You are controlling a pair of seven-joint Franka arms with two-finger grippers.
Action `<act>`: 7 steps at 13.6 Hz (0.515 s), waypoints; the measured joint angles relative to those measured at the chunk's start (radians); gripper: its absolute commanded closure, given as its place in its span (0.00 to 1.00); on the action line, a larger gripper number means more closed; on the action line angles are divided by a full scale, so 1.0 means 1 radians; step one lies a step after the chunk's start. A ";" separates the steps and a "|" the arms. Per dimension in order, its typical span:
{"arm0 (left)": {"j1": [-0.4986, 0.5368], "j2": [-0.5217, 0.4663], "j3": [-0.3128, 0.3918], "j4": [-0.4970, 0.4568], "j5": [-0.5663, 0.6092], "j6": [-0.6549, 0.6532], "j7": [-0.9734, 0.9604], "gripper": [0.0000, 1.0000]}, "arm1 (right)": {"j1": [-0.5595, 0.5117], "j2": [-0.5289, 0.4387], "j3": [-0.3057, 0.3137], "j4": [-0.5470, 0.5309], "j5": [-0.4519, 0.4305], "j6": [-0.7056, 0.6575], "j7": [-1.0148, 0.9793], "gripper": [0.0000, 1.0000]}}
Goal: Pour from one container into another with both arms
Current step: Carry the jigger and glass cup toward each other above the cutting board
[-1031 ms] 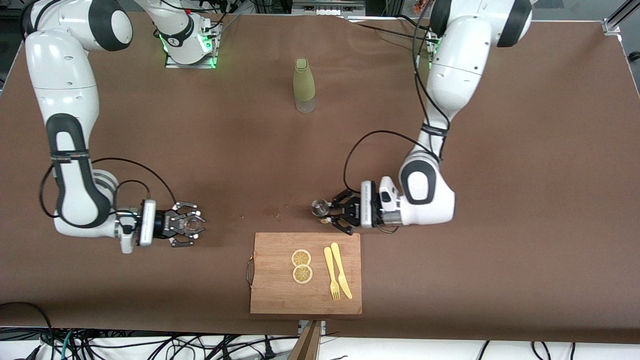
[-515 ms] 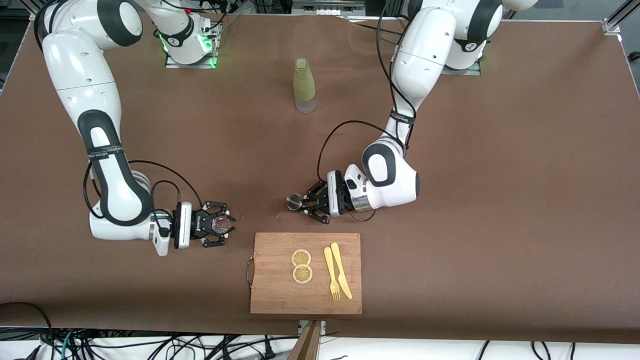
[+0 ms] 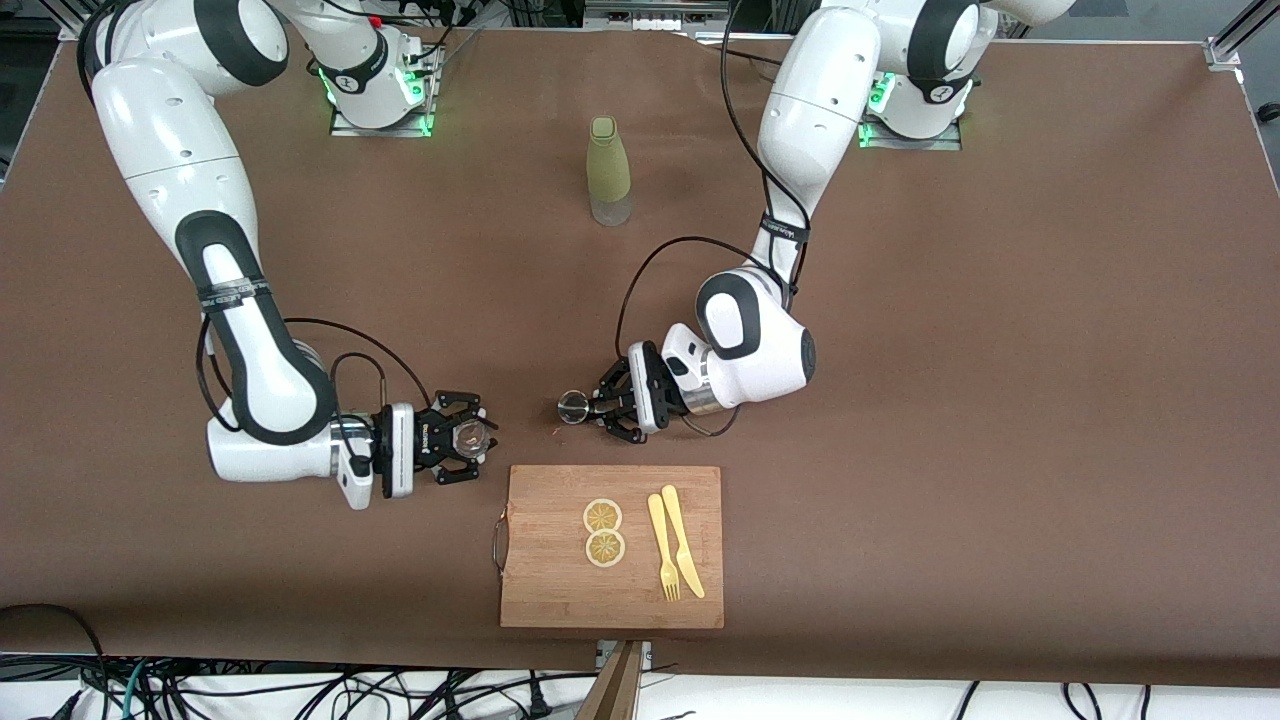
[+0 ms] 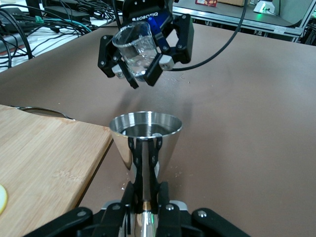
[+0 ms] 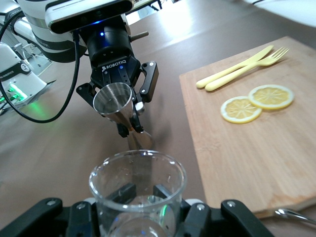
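Grippers first, as we see them from the front: the right gripper (image 3: 470, 437) is closed on the tiny clear glass cup (image 3: 469, 436), and the left gripper (image 3: 590, 408) is closed on the small shiny steel hourglass-shaped jigger (image 3: 573, 406), both over bare brown tabletop (image 3: 1000, 400), just above the wooden cutting board's (image 3: 560, 590) edge.

Through the left wrist view we see the jigger (image 4: 144, 140) pinched at its narrow waist, upright, with the glass cup (image 4: 137, 51) clamped between the right gripper's fingers (image 4: 165, 60) facing it.

From the right wrist view, the cup (image 5: 138, 195) sits held in the foreground, the jigger (image 5: 116, 106) tilted in the left gripper (image 5: 129, 121) ahead.
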 measured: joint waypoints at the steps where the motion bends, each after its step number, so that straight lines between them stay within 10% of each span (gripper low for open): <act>1: -0.004 0.001 0.005 0.006 0.000 0.005 -0.013 1.00 | 0.000 0.000 0.007 0.001 -0.019 0.000 0.017 0.75; 7: -0.010 0.027 0.017 0.035 0.000 0.013 -0.028 1.00 | -0.001 0.000 0.059 0.018 -0.163 -0.026 0.084 0.75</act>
